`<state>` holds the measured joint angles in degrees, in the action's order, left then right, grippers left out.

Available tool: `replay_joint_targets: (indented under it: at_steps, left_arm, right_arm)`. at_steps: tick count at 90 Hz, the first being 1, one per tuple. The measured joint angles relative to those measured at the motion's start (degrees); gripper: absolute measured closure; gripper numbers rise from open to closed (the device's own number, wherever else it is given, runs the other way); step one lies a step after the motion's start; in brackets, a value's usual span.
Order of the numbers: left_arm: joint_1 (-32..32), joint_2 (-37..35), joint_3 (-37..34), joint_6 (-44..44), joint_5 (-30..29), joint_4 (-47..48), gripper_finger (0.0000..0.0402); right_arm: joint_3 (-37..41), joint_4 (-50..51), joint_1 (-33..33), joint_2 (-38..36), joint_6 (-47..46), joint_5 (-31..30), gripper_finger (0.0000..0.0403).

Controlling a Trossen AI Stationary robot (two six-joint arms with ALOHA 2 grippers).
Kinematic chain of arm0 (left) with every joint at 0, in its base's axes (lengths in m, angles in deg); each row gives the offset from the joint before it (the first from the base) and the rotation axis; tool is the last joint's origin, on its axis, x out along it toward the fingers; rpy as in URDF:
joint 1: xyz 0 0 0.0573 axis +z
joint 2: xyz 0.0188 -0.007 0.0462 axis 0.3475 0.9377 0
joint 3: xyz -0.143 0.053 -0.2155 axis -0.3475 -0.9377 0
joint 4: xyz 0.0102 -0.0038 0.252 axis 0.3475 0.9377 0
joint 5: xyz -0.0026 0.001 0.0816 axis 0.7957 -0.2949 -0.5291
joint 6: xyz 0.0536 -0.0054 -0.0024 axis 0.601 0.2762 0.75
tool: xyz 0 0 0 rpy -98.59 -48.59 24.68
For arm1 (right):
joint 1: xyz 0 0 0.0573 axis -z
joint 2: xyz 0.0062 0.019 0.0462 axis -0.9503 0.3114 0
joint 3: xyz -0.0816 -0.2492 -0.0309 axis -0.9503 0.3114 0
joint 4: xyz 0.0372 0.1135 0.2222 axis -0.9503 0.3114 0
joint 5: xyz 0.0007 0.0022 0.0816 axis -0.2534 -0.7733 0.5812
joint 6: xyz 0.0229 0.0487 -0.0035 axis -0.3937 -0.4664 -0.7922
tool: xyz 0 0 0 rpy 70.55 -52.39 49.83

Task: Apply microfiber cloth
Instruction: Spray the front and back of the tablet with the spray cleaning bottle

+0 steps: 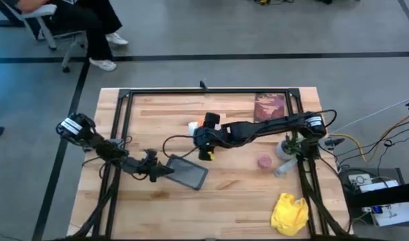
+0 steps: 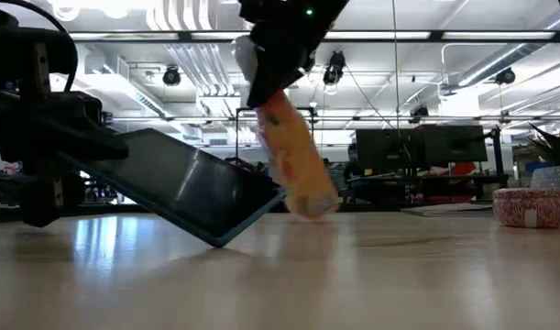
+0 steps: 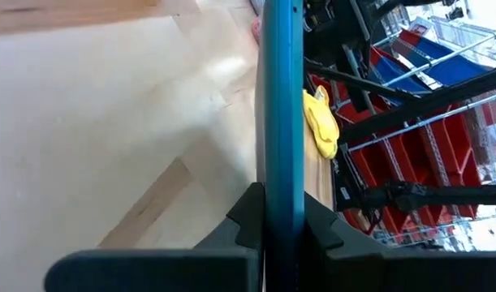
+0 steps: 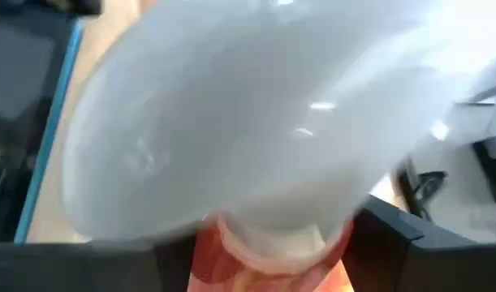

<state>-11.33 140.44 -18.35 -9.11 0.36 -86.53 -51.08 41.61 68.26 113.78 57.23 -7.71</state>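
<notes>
The left gripper (image 1: 158, 169) is clamping the tablet (image 1: 188, 171) by one edge and propping it tilted with its far edge on the table (image 1: 217, 207), while the right gripper (image 1: 205, 138) is grasping the spray bottle (image 2: 296, 165) just beside the tablet, tipped off upright. Judging from this, the right arm is best setting the bottle down upright, clear of the tablet, before crossing to the cloth (image 1: 289, 213). The cloth is lying untouched near the table's front right corner, well apart from both grippers, a bright yellow crumpled heap.
</notes>
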Motion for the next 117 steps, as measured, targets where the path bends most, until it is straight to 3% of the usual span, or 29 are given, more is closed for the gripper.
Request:
replay_joint_targets:
  at_steps: [27, 42, 60, 81, 104, 117]
  left_arm:
    - [1.4, -5.7, -0.2, -0.2, 2.8, 0.3, 0.039]
    - [3.6, -11.5, -0.2, 0.4, 6.9, 3.1, 0.039]
    - [8.0, -18.3, -0.1, 2.7, 6.5, 10.3, 0.039]
    - [15.3, -24.5, 1.3, 6.6, 6.0, 21.3, 0.039]
    - [21.8, -28.8, 3.7, 24.2, 5.5, 21.9, 0.039]
    - [22.5, -29.9, 7.0, 28.4, 5.4, 31.6, 0.039]
  right_arm:
    - [-0.1, 5.1, 0.2, -2.5, 3.1, 18.0, 0.0193]
    - [-0.1, 12.7, 0.2, -4.1, 3.9, 22.0, 0.0194]
    - [-0.1, 14.0, -1.7, -5.4, 5.5, 27.4, 0.0191]
    - [-0.2, 14.3, -5.8, -8.3, 5.7, 28.2, 0.0194]
    - [1.2, 7.4, -10.6, -9.7, 2.8, 26.2, 0.0201]
    - [5.0, -0.3, -11.4, -9.3, -0.5, 24.4, 0.0199]
